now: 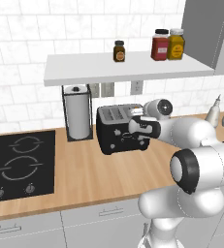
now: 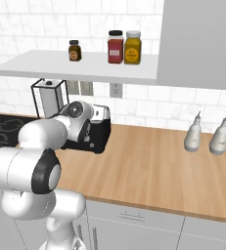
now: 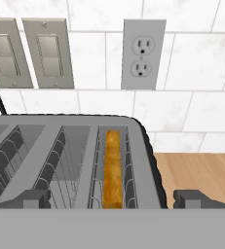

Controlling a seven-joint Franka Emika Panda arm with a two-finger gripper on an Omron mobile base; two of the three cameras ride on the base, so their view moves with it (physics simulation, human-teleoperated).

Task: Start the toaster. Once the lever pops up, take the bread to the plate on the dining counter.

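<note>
- Pincer (image 3: 114, 200) is sitting nearest the hand cam, tips spread wide w/ nothing between them, one tip low left, the other low right.
- It's hovering just above the front edge of the toaster (image 3: 70, 160), looking down & back over the grey top twd the tiled wall.
- Bread (image 3: 113, 168) is lying straight ahead of the pincer, roughly midway btwn the two tips, sunk in the right-hand slot w/ just its golden top edge showing.
- Slice's long axis is running away from the pincer, front to back along the slot, so the tips are straddling its thin sides – my read, that line-up suits a later pull-out.
- From the left base cam the hand is parked at the toaster's (image 1: 119, 130) right front corner on the wood desk (image 1: 84, 169); only the right part of the lever side is hidden behind the hand, so can't tell if it's up or down.
- Judging by the task, starting the toaster is coming first: pincer probably needs to shift off the slot twd the lever, likely on the right end.
- Further back: paper towel holder (image 1: 77, 112) left of the toaster, wall socket (image 3: 143, 53) behind it, jars on the shelf (image 1: 128, 68) above.
- Plate & dining counter: can't place either from here.
</note>
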